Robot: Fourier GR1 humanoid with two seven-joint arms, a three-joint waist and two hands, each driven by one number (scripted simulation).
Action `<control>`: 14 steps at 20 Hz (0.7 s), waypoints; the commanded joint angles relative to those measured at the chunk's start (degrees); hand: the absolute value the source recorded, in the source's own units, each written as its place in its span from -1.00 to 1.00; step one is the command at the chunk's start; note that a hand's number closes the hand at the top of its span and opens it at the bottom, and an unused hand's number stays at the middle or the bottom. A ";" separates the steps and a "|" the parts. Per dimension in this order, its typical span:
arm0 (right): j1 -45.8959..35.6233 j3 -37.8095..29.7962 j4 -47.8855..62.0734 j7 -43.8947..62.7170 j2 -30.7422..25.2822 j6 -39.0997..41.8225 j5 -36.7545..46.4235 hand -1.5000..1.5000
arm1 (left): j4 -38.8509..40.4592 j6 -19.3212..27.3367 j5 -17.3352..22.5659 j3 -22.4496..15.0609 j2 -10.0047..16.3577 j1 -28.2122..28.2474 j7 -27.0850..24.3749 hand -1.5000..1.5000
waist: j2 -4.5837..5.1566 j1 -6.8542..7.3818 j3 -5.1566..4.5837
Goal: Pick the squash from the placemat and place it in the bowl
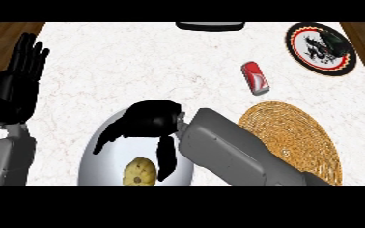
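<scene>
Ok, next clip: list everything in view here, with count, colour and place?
white marble counter: one, white, fills the view
white round bowl: one, white, lower centre-left
yellow bumpy squash: one, yellow, inside the bowl
round woven straw placemat: one, tan, lower right, nothing on it
red drinks can: one, red, lying above the placemat
round black plate with a dragon picture: one, black with pale rim, top right
flat dark object: one, black, top edge, cut off
right hand: one, black, open above the bowl
left hand: one, black, resting open at the left edge
</scene>
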 commanded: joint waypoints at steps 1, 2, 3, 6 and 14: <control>1.44 1.98 -1.08 1.96 0.14 -3.61 -10.90 -1.00 | 0.85 0.34 0.14 -0.01 0.26 -3.18 1.56 0.00 | -0.02 0.20 0.01; 2.46 -1.24 2.49 -2.30 0.14 -4.52 -9.25 -1.00 | -1.03 2.39 -2.54 -2.47 -2.62 0.50 -0.18 0.00 | 0.04 0.04 0.04; 0.19 -1.00 2.84 -1.80 0.14 -7.10 -12.92 -1.00 | 0.38 1.27 -1.06 -1.22 -1.85 -1.35 -0.92 0.00 | 0.17 0.63 0.01; -1.63 -5.39 4.50 -2.73 0.14 -11.52 -17.60 -1.00 | 1.84 1.88 -2.46 -2.05 -2.48 -1.41 -1.93 0.00 | 0.33 0.71 0.00; -11.41 -20.65 25.93 -7.11 -0.63 -7.21 -21.50 -1.00 | -0.18 -0.02 0.22 -0.23 0.05 -2.75 2.43 0.00 | 0.62 0.91 0.03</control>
